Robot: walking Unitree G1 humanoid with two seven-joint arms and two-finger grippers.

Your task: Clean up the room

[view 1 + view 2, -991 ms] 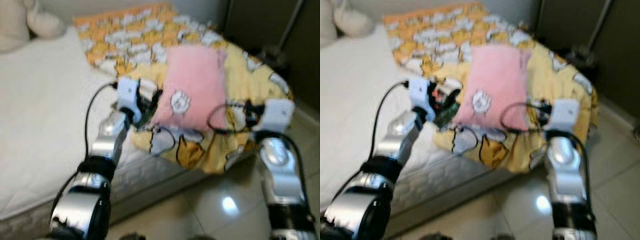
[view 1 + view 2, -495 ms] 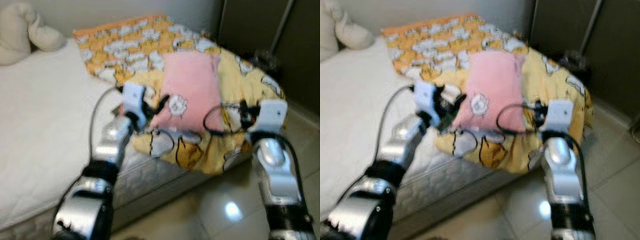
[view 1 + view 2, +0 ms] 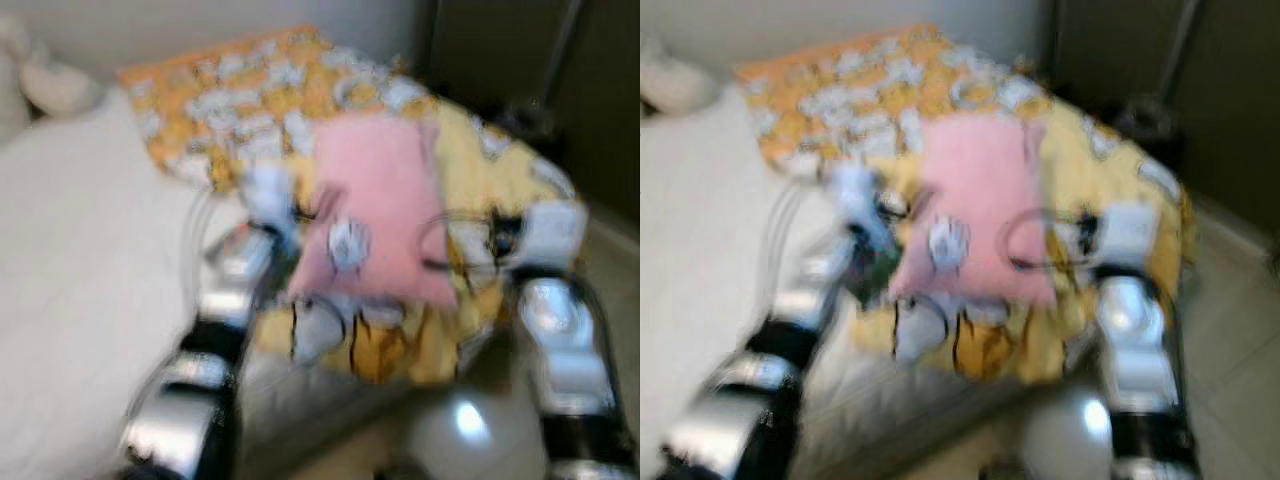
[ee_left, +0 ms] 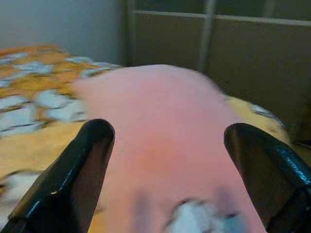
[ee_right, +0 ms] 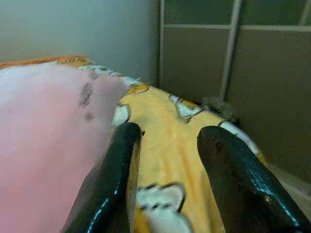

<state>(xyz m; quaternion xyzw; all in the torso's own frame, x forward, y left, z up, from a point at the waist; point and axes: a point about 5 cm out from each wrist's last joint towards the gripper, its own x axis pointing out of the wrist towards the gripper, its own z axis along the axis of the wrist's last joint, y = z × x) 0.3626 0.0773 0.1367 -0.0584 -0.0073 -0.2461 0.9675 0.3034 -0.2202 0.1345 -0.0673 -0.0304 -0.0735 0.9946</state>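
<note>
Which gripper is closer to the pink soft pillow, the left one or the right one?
Left. The left gripper has its open fingers at the left edge of the pink soft pillow; the right gripper is beside its edge, over the yellow patterned blanket.

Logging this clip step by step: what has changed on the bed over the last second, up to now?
The head views have gone blurred and the whole scene has shifted, so the camera is moving. The pink pillow still lies on the yellow blanket, with the left gripper at one side of it and the right gripper at the other. Both remain open, neither gripping.
</note>
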